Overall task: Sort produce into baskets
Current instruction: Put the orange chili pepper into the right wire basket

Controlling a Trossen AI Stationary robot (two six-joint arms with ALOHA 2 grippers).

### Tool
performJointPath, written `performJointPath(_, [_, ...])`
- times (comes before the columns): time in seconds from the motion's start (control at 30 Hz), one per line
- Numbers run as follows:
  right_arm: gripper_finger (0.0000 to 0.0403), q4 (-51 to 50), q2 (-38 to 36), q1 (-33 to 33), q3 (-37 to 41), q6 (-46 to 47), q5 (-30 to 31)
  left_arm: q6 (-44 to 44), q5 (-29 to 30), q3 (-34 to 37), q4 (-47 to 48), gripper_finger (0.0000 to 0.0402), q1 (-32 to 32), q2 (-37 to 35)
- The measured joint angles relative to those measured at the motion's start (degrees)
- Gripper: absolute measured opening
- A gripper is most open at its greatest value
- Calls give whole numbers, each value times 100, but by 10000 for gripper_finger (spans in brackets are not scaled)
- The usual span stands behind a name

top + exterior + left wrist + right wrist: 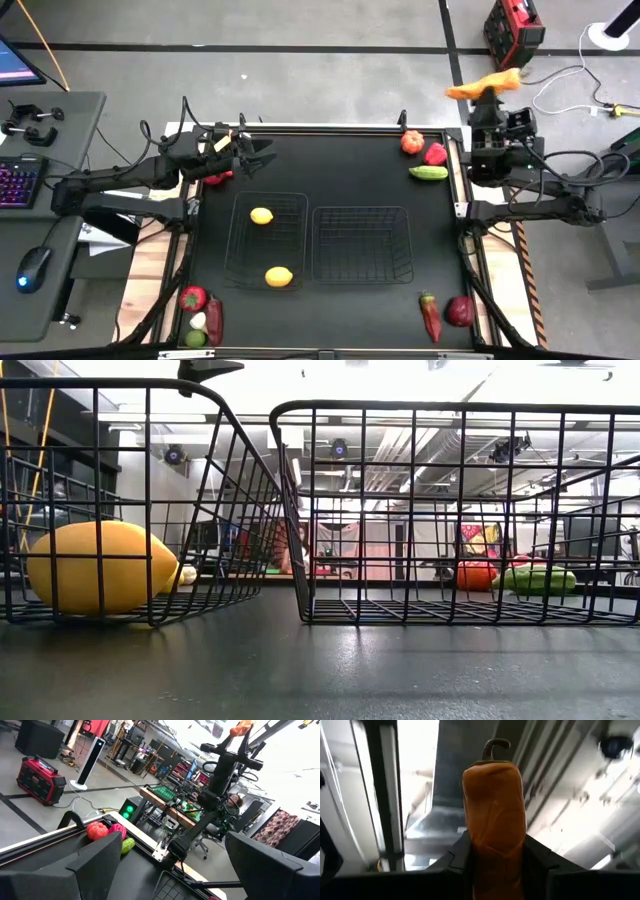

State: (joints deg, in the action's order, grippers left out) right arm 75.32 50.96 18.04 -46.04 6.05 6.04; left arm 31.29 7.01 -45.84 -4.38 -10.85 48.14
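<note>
Two black wire baskets sit mid-table. The left basket [240, 262] holds two yellow lemons [262, 215] [278, 277]; the right basket [362, 243] has nothing in it. My right gripper [487, 98] is raised beyond the table's far right corner, pointing steeply up, shut on an orange pepper [495, 810]. My left gripper [258, 150] hovers open and level over the far left of the table, holding nothing. More produce lies at the table's corners. My right gripper pinches the orange pepper's lower end [492, 857] between its two fingers [540, 860], coming from below and pointing steeply upward. The pepper runs on along the fingers, with its curled stem [492, 747] farthest from them. It is lifted clear of the table [330, 160].
Far right lie a red-orange fruit [411, 142], a red pepper [434, 153] and a green cucumber [428, 172]. Near left lie a red apple [193, 297], white garlic [198, 320] and a red pepper [213, 318]. Near right lie a red pepper [430, 317] and an apple [459, 311].
</note>
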Motion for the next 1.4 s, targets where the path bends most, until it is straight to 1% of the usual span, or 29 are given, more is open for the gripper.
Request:
performJointPath(0.13, [96, 1051, 9, 0, -92, -320, -12, 15, 0, 0, 0, 344, 0, 0])
performJointPath(0.2, [96, 1217, 5, 0, -232, -421, -100, 52, 0, 0, -2, 344, 0, 0])
performJointPath(0.27, [96, 1098, 0, 0, -422, -458, -265, 84, -1, 0, -2, 344, 0, 0])
performJointPath(0.43, [96, 90, 9, 0, -905, -500, -433, 70, -1, 0, -4, 344, 0, 0])
performJointPath(0.53, [96, -269, 20, 0, -1088, -506, -560, 37, -1, 0, -4, 344, 0, 0])
performJointPath(1.0, [96, -360, -33, -2, -1117, -655, -620, 2, 0, 0, -2, 344, 0, -2])
performJointPath(1.4, [96, -645, -42, -2, -1115, -759, -513, 1, -2, 0, -3, 344, 0, -2])
